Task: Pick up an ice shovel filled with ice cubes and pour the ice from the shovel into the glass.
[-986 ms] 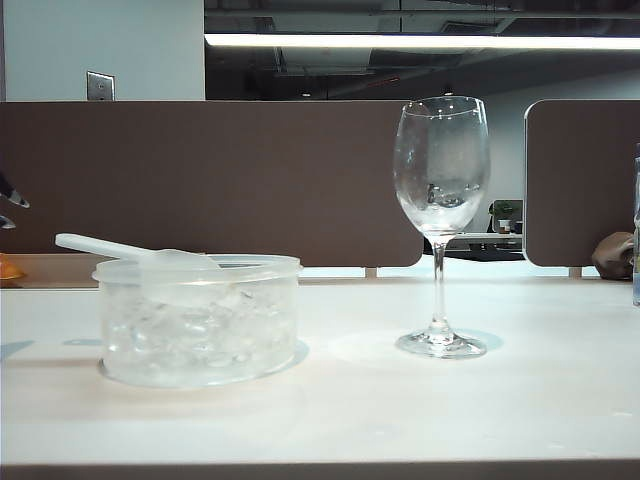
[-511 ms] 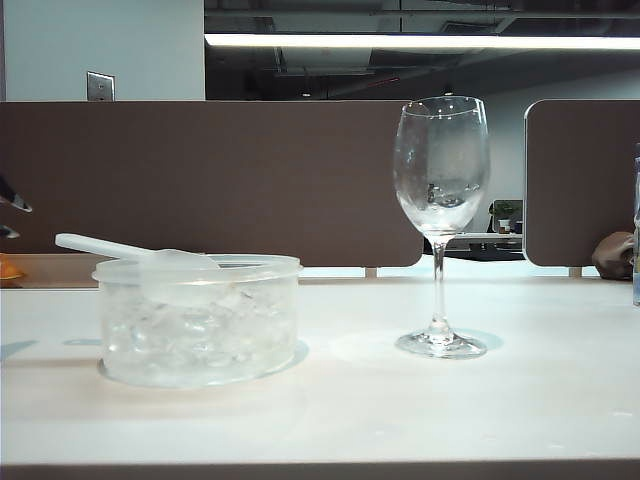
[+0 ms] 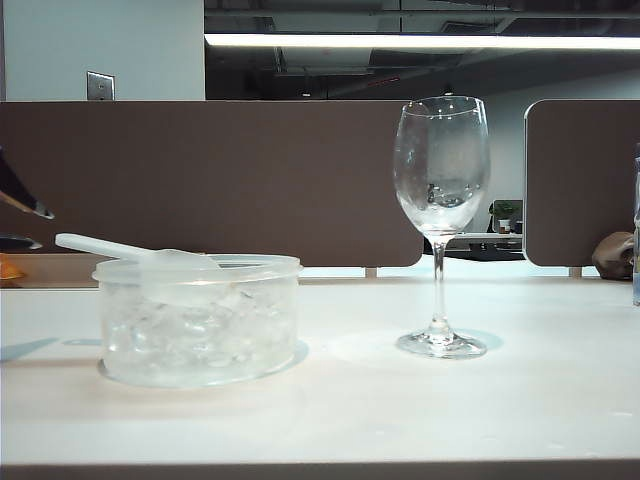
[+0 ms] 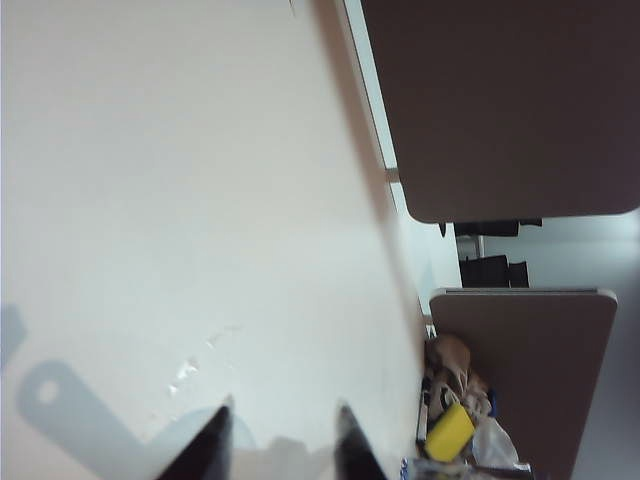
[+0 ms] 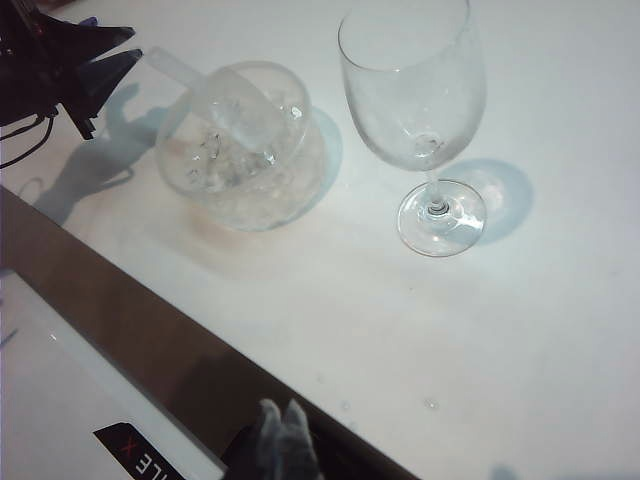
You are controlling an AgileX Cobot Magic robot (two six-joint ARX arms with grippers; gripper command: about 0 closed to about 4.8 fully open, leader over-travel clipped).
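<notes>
Edging in at the left edge of the exterior view, the left gripper (image 3: 22, 226) has come closer to the ice shovel (image 3: 130, 252), its jaws spread wider and empty, so the pickup is just starting. One shovel lies across one round plastic tub (image 3: 200, 320) of ice cubes (image 3: 190, 335), lower left. One wine glass (image 3: 441, 225) stands right of centre. The right gripper (image 5: 283, 440) looks closed, holding nothing.
</notes>
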